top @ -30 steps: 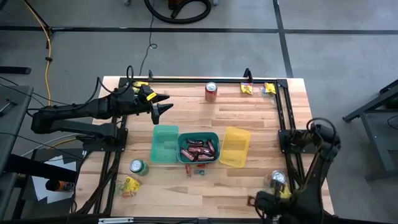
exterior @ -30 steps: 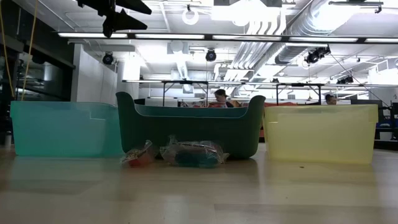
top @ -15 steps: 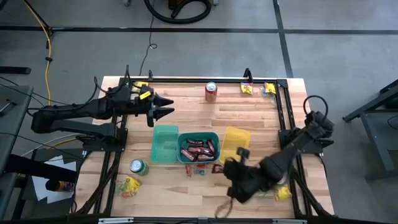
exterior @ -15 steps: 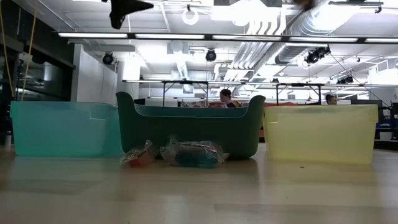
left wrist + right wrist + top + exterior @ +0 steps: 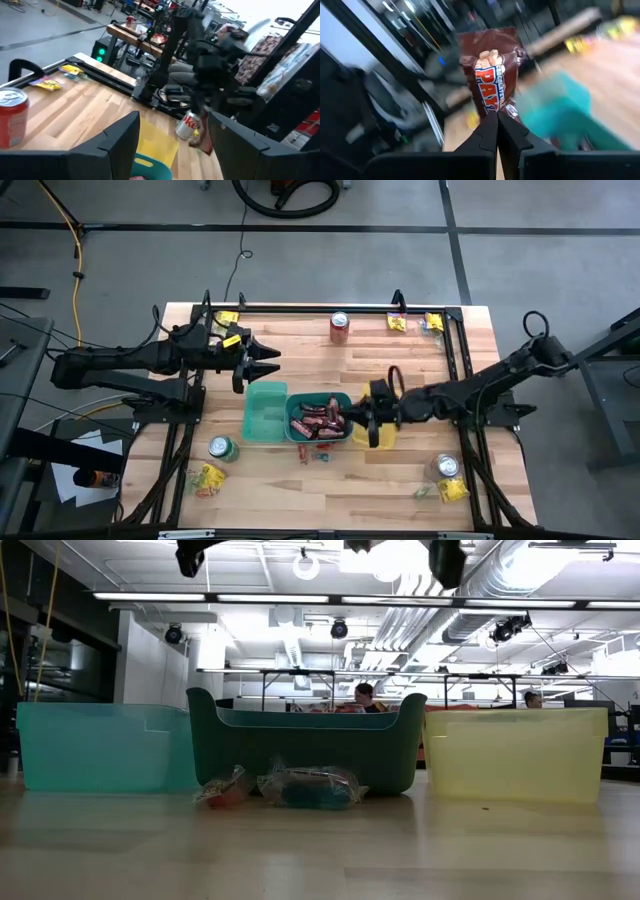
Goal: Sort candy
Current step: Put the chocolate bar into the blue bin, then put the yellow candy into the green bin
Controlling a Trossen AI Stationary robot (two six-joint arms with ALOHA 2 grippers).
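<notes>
In the high view my right gripper [image 5: 354,423] hangs above the seam between the dark teal bin [image 5: 344,397] and the yellow bin [image 5: 385,402], shut on a dark brown candy bar [image 5: 490,75]. My left gripper [image 5: 268,361] hovers open beyond the light teal bin [image 5: 262,411], fingers spread [image 5: 172,145]. Brown-red bars [image 5: 318,420] lie inside the dark teal bin. Small clear-wrapped sweets [image 5: 300,787] rest on the table against its near wall. Yellow packets [image 5: 208,478] [image 5: 397,323] lie at the table's edges. My right gripper pinches the brown bar by one end of its wrapper [image 5: 495,106] between the two fingertips [image 5: 485,131]. The fingers lie roughly level, pointing toward the table's left. The rest of the bar sticks out past the tips, lifted clear of table and bins.
A red can [image 5: 340,327] stands at the far edge, a green can [image 5: 222,447] near the left front, and another can [image 5: 447,467] by a yellow packet [image 5: 453,491] at the right front. Black frame rails [image 5: 320,308] border the table.
My right arm has swung quickly from the table's near right corner, by the can there, toward the left and the far edge. Its gripper now hangs over the bins.
</notes>
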